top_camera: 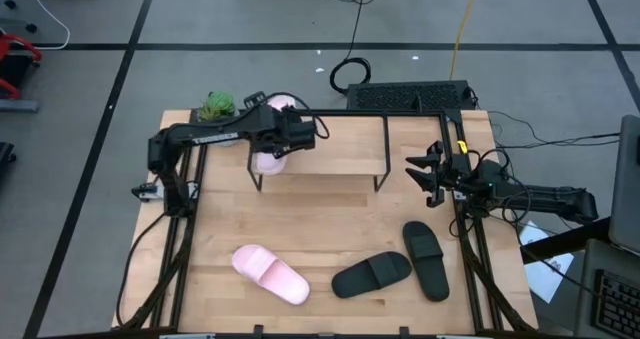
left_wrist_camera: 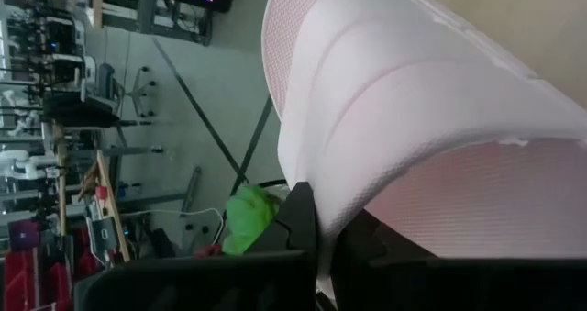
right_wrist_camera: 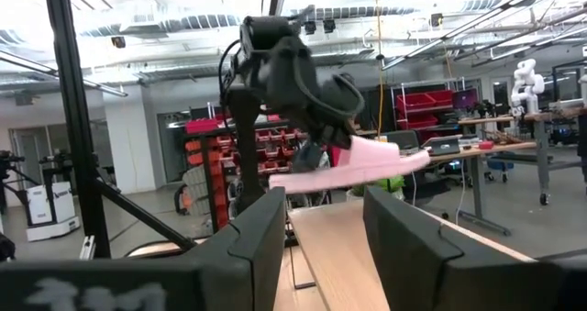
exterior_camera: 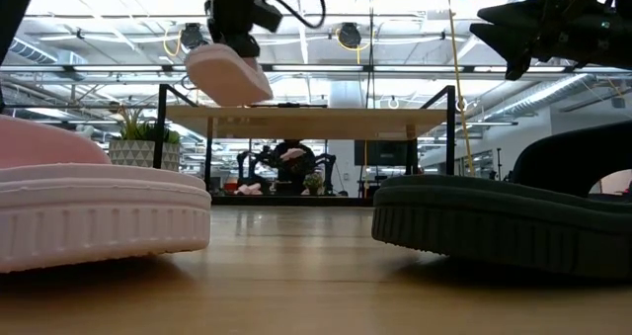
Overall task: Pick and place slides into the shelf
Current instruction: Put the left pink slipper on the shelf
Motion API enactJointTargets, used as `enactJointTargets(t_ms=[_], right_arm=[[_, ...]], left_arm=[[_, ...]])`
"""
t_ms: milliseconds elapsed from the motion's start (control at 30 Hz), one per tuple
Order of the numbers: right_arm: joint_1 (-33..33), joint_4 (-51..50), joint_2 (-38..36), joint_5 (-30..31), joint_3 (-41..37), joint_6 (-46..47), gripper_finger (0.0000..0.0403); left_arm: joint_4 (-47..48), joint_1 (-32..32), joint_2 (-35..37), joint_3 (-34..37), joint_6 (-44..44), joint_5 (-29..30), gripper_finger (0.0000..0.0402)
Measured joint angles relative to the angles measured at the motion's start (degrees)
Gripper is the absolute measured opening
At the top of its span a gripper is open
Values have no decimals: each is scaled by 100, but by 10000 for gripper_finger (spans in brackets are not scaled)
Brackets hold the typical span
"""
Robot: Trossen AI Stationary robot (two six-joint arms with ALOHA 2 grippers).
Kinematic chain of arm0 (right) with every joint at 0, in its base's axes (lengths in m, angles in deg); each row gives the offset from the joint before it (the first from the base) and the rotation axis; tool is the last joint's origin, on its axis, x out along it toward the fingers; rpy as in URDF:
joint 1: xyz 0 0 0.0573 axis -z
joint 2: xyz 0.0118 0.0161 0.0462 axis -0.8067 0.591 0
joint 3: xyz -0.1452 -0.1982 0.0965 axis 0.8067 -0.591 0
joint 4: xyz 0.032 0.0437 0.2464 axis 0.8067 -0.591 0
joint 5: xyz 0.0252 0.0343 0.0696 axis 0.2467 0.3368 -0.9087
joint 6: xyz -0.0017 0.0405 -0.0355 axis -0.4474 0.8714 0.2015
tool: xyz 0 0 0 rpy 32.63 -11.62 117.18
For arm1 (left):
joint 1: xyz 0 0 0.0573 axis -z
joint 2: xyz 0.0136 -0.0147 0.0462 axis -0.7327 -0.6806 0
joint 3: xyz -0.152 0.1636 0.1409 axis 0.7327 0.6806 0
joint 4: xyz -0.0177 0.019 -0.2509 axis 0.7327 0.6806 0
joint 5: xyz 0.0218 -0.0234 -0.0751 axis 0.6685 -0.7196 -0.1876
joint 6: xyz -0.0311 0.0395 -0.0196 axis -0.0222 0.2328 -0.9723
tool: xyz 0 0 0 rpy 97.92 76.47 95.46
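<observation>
My left gripper [top_camera: 280, 137] holds one pale pink slide [top_camera: 270, 139] in the air over the left end of the shelf [top_camera: 330, 149]. In the low view the slide [exterior_camera: 227, 73] hangs just above the shelf's wooden top [exterior_camera: 316, 123]. The other pink slide [top_camera: 270, 274] lies sole-down on the table near the near edge. The two black slides [top_camera: 372, 274] [top_camera: 425, 259] lie to its right. My right gripper [top_camera: 425, 174] is open and hovers off the shelf's right end, touching nothing. My left gripper is shut on the pink slide's wide strap [left_wrist_camera: 385, 118]. It pinches the strap edge between its two fingers [left_wrist_camera: 298, 219], one seemingly under the strap and one outside. It comes from above. The slide is lifted clear and tilted, just over the shelf top.
A small potted plant [top_camera: 215, 106] stands at the table's far left corner, close behind the left arm. A black grid-like panel [top_camera: 410, 97] and cables lie past the far edge. The rest of the shelf top and the table's middle [top_camera: 320, 219] are bare wood.
</observation>
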Motion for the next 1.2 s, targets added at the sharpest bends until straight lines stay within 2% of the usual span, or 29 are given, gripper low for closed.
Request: enactJointTargets(t_ms=[167,400,1200], right_arm=[[1,130,0,0,0,0,141],[1,181,0,2,0,34,141],[2,183,0,4,0,0,141]], left_arm=[[5,159,214,279,-201,13,0],[-29,73,-6,520,-315,28,0],[-15,-316,-477,488,-303,114,0]])
